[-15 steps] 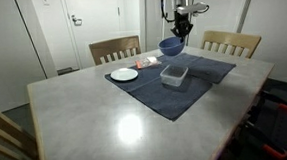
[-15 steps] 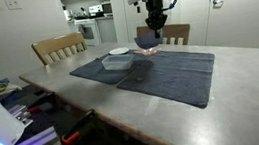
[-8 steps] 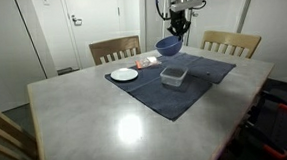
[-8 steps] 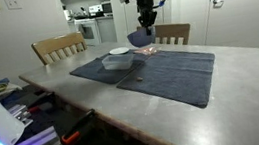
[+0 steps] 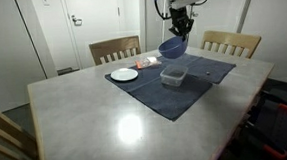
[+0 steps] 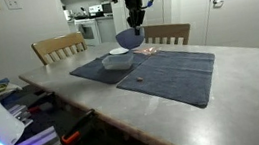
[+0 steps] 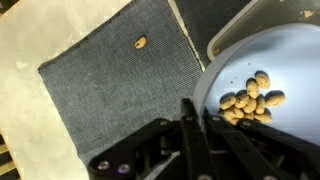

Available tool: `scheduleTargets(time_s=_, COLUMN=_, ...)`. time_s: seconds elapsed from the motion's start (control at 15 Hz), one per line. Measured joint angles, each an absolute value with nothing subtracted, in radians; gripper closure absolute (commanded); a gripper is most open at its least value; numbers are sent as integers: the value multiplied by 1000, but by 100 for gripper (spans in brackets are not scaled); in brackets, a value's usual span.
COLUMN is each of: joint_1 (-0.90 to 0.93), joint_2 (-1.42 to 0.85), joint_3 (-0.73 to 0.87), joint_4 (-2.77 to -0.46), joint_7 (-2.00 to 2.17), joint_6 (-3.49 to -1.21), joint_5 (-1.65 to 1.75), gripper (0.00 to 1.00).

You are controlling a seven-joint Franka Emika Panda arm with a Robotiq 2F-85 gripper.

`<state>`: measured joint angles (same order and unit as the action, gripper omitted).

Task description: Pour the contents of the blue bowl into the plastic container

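Observation:
The blue bowl hangs tilted in the air, and my gripper is shut on its rim from above. It hovers just above the clear plastic container, which rests on the dark mat. In the wrist view the bowl fills the right side with a heap of tan nuts inside. My gripper pinches the bowl's edge. The container shows partly at the top right of the wrist view.
A white plate sits at the mat's corner and a small orange-and-white packet beside it. One loose nut lies on the mat. Wooden chairs stand along the far table edge.
The gripper has carried the bowl sideways to a spot over the container and lifted it slightly; the bowl leans more than before. The container and plate have stayed put.

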<state>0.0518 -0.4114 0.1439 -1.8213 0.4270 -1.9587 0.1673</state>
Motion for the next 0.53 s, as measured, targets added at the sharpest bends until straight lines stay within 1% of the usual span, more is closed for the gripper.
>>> scheduleTargets(time_s=0.53, joint_1=73, joint_2=-397, joint_3=136, joint_4=-1904, joint_7=526, joint_6=-1959, joint_5=182, gripper=99)
